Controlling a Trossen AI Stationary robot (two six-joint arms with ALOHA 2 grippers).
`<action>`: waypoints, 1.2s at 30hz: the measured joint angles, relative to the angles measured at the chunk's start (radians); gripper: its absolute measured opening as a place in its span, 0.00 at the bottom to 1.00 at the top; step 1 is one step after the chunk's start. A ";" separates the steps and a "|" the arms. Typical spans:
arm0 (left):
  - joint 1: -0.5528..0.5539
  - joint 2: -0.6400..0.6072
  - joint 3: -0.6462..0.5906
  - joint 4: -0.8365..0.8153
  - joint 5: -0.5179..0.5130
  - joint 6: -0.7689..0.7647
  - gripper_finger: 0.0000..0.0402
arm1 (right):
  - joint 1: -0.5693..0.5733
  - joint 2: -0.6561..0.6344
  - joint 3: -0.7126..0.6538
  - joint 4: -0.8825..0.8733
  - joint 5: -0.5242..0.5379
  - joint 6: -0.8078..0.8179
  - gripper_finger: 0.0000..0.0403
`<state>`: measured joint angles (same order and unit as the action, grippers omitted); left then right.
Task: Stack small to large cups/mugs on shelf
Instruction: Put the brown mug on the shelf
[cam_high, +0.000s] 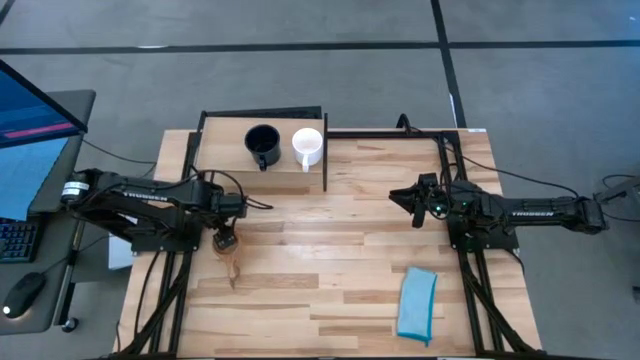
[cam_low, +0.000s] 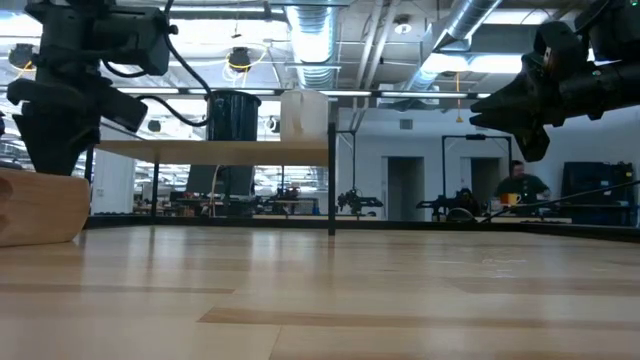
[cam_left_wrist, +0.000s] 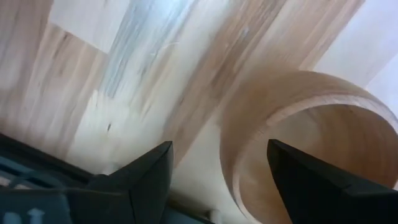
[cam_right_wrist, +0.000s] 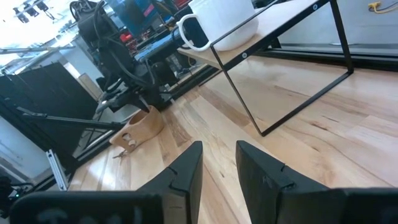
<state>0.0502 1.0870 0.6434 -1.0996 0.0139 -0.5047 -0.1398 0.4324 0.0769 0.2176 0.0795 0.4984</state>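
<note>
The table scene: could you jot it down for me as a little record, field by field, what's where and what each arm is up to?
shelf: at the table's far edge, left of middle
on the shelf: dark mug and white mug, side by side
wooden cup: on the tabletop in front of the shelf, upright
left gripper: open, fingers straddling the wooden cup's rim
right gripper: open, hanging in the air at the table's right, holding nothing
blue cloth: folded, near the front right corner
mugs left to shelve: the wooden cup
</note>
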 joint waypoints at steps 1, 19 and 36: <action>0.000 0.000 0.000 0.001 -0.001 0.012 0.63 | 0.000 0.000 0.000 0.000 0.000 0.000 0.29; 0.000 0.000 -0.111 0.122 0.031 -0.004 0.62 | 0.000 0.000 0.000 0.000 0.000 0.000 0.29; 0.000 0.000 -0.111 0.148 0.026 -0.012 0.16 | 0.000 0.000 0.000 0.000 0.000 0.000 0.29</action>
<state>0.0498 1.0870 0.5323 -0.9513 0.0399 -0.5169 -0.1395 0.4324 0.0769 0.2176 0.0795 0.4984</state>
